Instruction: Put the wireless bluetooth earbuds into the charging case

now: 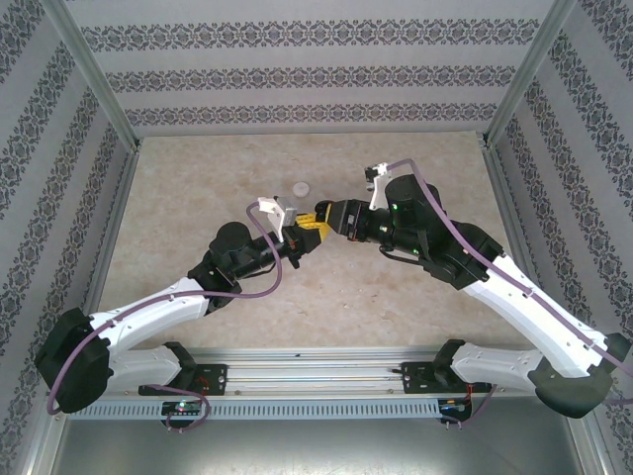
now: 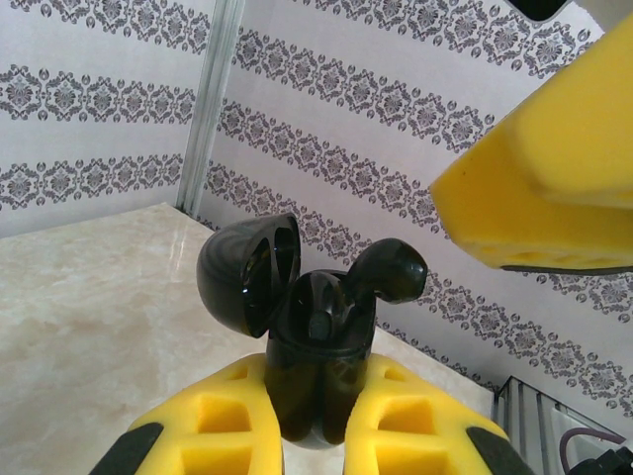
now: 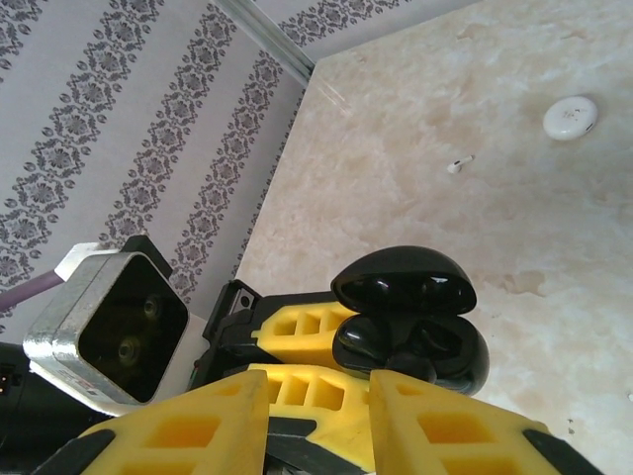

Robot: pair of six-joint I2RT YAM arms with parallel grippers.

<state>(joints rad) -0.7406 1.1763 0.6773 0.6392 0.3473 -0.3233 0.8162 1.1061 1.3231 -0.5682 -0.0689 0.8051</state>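
Left gripper (image 2: pixel 316 401) clamped on the lower body of the black charging case (image 2: pixel 316 341). It holds the case clear of the table, mouth up, hinged lid (image 2: pixel 247 269) thrown back. Reason, as I judge it: the wells are presented to the other arm.

One black earbud (image 2: pixel 388 272) stands in the case on the side away from the lid, head proud of the rim and leaning. It does not look fully seated.

Right gripper (image 3: pixel 321 401) sits just above and beside the case, jaws narrowly apart, nothing between them. One yellow finger (image 2: pixel 534 188) hangs over the earbud side of the case, probably placed to press the bud home or re-nip it.

Well beyond the case, on the table (image 3: pixel 415 129), lies a tiny white earbud (image 3: pixel 455 166), loose. Farther out is a white round puck (image 3: pixel 571 117).

Second black earbud: cannot tell whether it is inside the case.
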